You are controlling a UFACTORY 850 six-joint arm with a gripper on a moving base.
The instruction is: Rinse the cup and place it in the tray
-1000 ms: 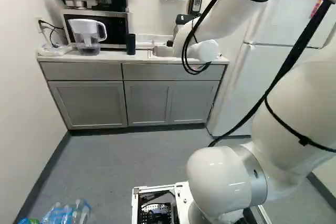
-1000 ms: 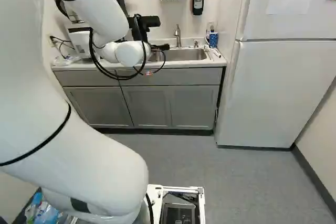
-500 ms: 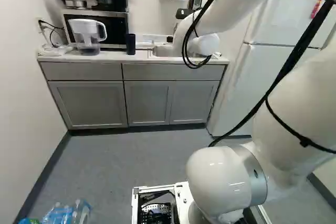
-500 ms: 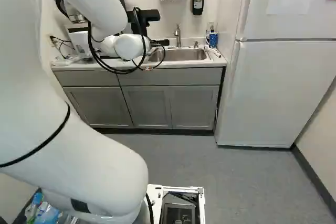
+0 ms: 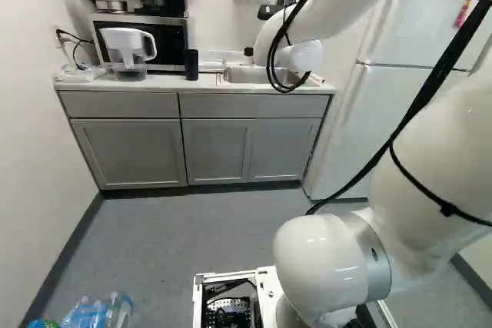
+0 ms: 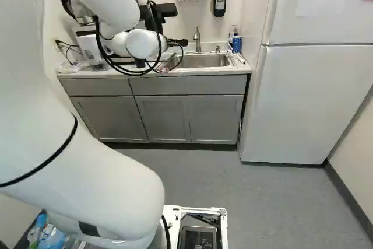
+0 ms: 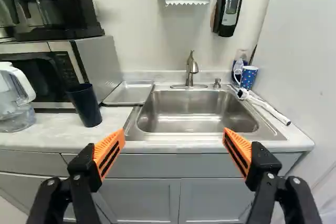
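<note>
Here's the claw [image 6: 179, 42], wide open and facing the sink [image 7: 197, 114], its 2 orange pads [image 7: 109, 152] well apart! The dark cup [image 7: 85, 106] stands on the surface [image 7: 58, 135], beyond the tray [image 7: 129, 93] from the sink; the dotted mug [image 7: 248, 77] sits by the sink's opposite back corner.

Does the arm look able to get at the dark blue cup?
Probably yes: the jaws stand open, and nothing blocks the near side of the cup, though the water pitcher and metal tray flank it.
</note>
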